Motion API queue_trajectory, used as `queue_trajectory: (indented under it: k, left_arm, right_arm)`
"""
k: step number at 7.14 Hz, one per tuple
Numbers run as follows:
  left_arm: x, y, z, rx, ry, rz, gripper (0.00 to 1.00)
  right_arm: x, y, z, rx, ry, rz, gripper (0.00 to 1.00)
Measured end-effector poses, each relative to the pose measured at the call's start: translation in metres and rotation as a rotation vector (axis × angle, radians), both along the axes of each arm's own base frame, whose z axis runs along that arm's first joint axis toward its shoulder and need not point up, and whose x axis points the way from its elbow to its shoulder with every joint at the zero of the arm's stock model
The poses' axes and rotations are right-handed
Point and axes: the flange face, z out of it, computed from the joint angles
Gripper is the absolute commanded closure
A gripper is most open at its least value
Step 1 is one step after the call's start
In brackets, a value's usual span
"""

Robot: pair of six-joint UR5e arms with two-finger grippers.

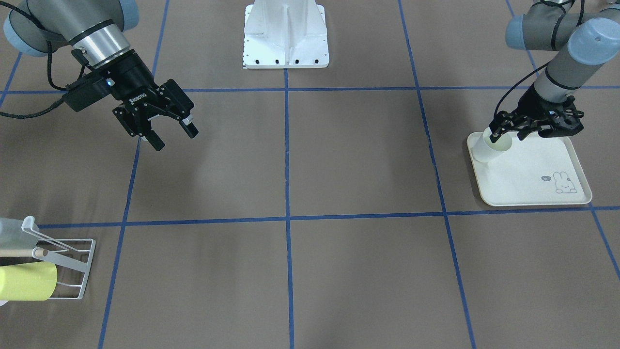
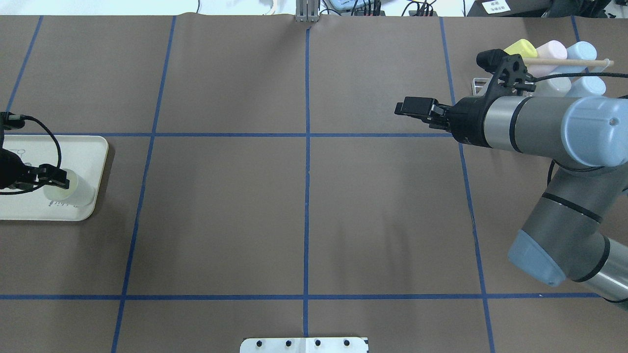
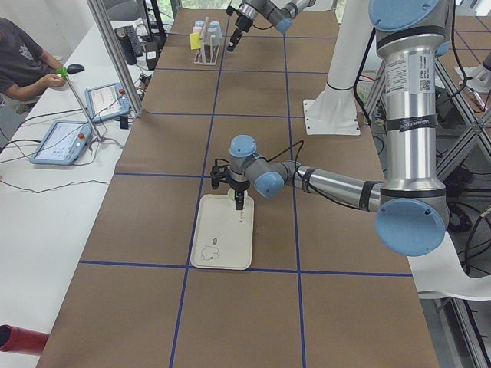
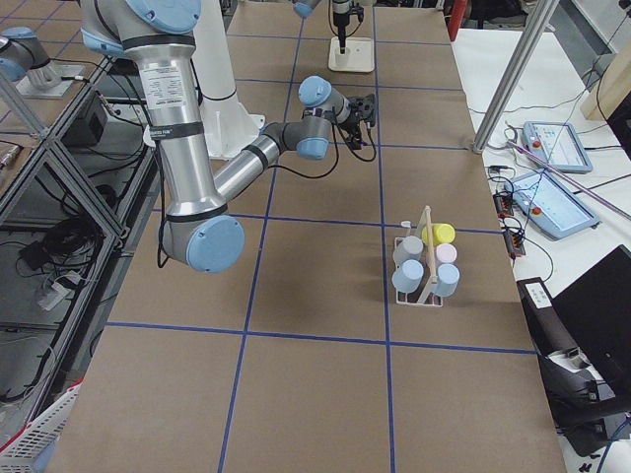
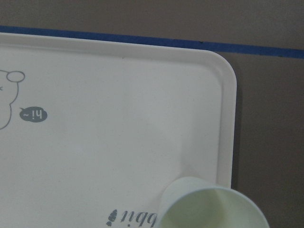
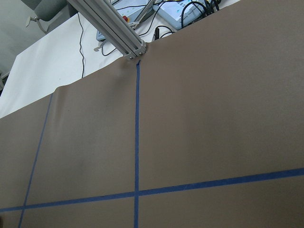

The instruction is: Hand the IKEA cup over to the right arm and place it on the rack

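A pale, white-green IKEA cup [image 1: 486, 153] stands upright at a corner of the cream rabbit-print tray [image 1: 533, 177]. My left gripper [image 1: 508, 134] is down at its rim and looks open, with one finger dipping inside the cup and the other outside its wall. The left wrist view shows only the cup's rim [image 5: 209, 209] at the bottom edge. My right arm's gripper [image 1: 172, 135] hangs open and empty above the table, well away from the cup. The white wire rack [image 2: 477, 86], with its wooden dowel, holds several coloured cups in front of the right arm.
The white robot base [image 1: 286, 36] stands at mid table edge. Blue tape lines cross the brown table cover. A person [image 3: 23, 54] sits at a side bench with tablets [image 3: 61, 142].
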Motion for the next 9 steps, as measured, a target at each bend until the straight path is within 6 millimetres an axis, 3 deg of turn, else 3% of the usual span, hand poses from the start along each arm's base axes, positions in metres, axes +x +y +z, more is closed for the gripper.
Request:
queue_trajectory:
  k: [1, 2, 5, 7, 8, 9]
  left_arm:
    - [0.000, 0.000, 0.000, -0.001, 0.000, 0.001, 0.92]
    - [0.001, 0.001, 0.001, -0.002, 0.000, 0.003, 1.00]
    - [-0.008, 0.006, -0.013, 0.001, 0.029, 0.007, 1.00]
    - [-0.053, 0.004, -0.034, -0.027, 0.113, -0.028, 1.00]
    - [-0.078, -0.008, -0.048, -0.034, 0.153, -0.069, 1.00]
    - [-0.090, -0.029, -0.070, -0.037, 0.177, -0.104, 1.00]
  right_arm:
    - [0.000, 0.000, 0.001, -0.001, 0.002, 0.000, 0.00]
    - [0.000, 0.000, 0.001, -0.001, 0.003, 0.000, 0.00]
    - [0.000, 0.001, -0.002, 0.003, -0.002, -0.003, 0.00]
    - [0.002, 0.002, -0.005, 0.010, -0.011, -0.003, 0.00]
    - [0.003, 0.004, -0.007, 0.018, -0.024, -0.005, 0.00]
    - [0.004, 0.005, -0.009, 0.018, -0.048, -0.005, 0.00]
